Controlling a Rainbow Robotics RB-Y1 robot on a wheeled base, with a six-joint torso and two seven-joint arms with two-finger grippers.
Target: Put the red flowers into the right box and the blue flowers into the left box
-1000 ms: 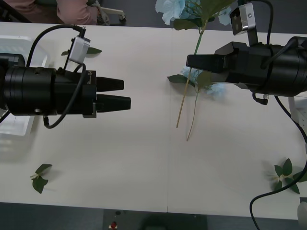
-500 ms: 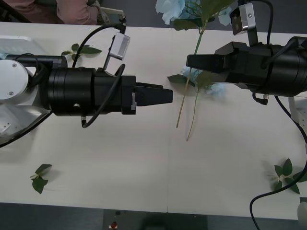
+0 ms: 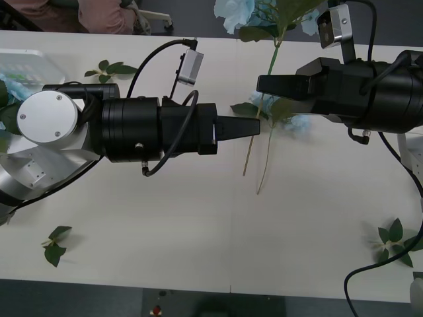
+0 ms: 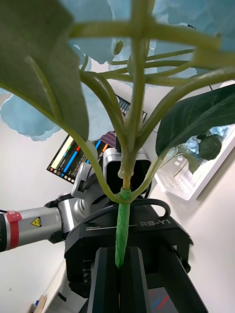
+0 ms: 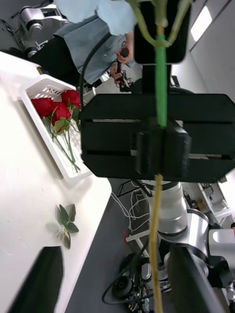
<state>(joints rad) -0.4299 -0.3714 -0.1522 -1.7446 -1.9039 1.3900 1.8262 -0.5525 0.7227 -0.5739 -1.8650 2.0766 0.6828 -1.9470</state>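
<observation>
Slippage is the risk here: if the black-fingered left gripper closes off-centre while the black right gripper lets go, the pale sky-blue artificial hydrangea with its long thin green stem may drop onto the white table. The right fingers are clamped on that stem. The left fingers are about half open and closing, the stem hanging between them, untouched.

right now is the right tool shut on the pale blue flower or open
Shut on it. The right tool has its black fingers pressed together around the green stem of the pale sky-blue puffy flower, which stands straight out from between them.
</observation>
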